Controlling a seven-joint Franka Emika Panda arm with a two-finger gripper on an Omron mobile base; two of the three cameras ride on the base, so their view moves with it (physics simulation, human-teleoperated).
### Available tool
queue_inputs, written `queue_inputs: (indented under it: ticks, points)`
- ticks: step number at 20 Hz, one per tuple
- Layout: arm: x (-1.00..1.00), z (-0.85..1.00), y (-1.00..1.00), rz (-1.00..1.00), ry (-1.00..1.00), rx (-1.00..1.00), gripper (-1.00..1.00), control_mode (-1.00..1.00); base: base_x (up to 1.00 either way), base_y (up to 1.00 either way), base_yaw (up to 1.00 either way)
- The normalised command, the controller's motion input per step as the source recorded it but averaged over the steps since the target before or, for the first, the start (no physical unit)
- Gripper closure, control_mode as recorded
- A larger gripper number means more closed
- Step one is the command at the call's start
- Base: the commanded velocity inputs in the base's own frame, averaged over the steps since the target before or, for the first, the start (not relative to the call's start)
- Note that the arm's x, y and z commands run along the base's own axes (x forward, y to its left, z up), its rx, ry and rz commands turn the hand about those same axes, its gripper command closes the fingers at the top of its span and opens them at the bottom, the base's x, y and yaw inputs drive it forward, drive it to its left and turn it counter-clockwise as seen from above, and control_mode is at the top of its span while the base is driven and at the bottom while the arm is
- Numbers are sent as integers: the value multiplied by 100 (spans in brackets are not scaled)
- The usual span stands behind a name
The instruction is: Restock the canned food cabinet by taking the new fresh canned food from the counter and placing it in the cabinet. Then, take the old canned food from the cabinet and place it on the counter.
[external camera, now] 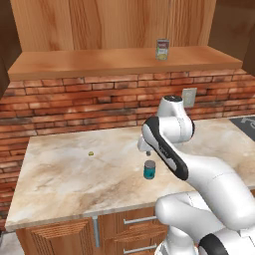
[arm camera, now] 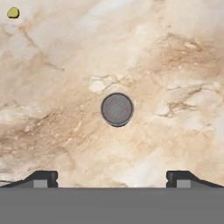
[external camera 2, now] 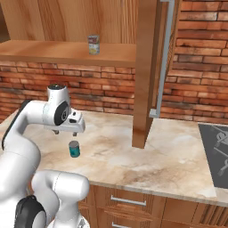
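Observation:
The new fresh canned food (external camera: 149,170), a small teal-blue can with a grey top (arm camera: 117,109), stands upright on the marble counter (external camera: 69,179). My gripper (external camera: 146,152) hovers straight above it, pointing down, open and holding nothing, with its fingertips (arm camera: 43,177) spread wide and well clear of the can (external camera 2: 74,149). The old canned food (external camera: 163,50), a silver can with a pale yellow-green label, stands on the cabinet's shelf board (external camera: 89,62) above the brick wall and up to the right of the gripper (external camera 2: 66,132). From the right the old can (external camera 2: 93,45) is seen near the shelf's middle.
An open cabinet door (external camera 2: 144,67) with a metal bar handle hangs down to the counter, right of the teal can. A small yellow bit (external camera: 90,154) lies on the counter to the left. A dark cooktop (external camera 2: 216,151) is at the far right. Drawer fronts (external camera: 139,234) run below the counter edge.

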Motion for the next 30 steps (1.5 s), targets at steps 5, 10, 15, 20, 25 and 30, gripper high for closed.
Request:
queue_inputs:
  ticks: [5,10,15,20,25,30]
  points:
    - [0,-71,0,0,4,0,-100,-100,0,0,0]
    - [4,-60,0,0,1,0,-100,-100,0,0,0]
    - [3,-34,0,0,0,0,-100,-100,0,0,0]
    - [19,-24,0,-2,0,0,-100,-100,0,0,0]
    - [24,-16,0,-3,0,0,-100,-100,0,0,0]
    - [23,-10,3,-3,0,0,-100,-100,0,0,0]
